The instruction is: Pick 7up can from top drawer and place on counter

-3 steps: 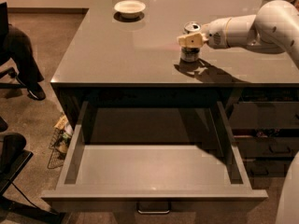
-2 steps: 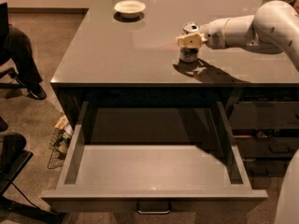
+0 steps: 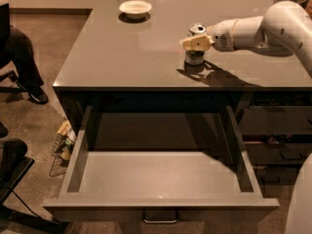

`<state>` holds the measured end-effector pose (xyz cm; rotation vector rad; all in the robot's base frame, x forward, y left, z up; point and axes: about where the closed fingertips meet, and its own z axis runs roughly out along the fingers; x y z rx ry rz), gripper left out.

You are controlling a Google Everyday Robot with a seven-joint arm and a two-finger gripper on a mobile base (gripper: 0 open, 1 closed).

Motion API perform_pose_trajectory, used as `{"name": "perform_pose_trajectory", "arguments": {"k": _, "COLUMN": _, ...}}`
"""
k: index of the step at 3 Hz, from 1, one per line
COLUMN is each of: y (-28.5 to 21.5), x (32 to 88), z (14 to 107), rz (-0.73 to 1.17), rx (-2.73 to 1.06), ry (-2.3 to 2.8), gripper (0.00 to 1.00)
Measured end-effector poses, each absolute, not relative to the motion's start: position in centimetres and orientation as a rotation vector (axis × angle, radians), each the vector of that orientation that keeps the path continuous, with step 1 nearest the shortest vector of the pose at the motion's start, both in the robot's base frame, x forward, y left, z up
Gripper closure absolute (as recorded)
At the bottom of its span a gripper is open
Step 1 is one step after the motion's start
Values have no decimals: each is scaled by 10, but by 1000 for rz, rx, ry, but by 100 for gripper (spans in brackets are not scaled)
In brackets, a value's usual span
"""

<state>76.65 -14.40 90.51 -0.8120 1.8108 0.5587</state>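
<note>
The 7up can stands upright, at or just above the counter, towards its right side, with its silver top showing. My gripper comes in from the right on the white arm and is opening around the can's upper half. The top drawer is pulled wide open below the counter's front edge. Its light-grey floor is bare and its metal handle shows at the front.
A white bowl sits at the back of the counter. Dark narrower drawers are to the right of the open drawer. A dark chair, a seated person's leg and a wire basket are at the left.
My gripper has moved slightly left with the can. The drawer and the bowl have not moved.
</note>
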Motion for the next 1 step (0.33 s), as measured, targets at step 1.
{"name": "perform_pose_trajectory", "arguments": {"k": 1, "y": -141, "x": 767, "z": 904, "rz": 563, "rx": -815, "ry": 1811, "gripper": 0}}
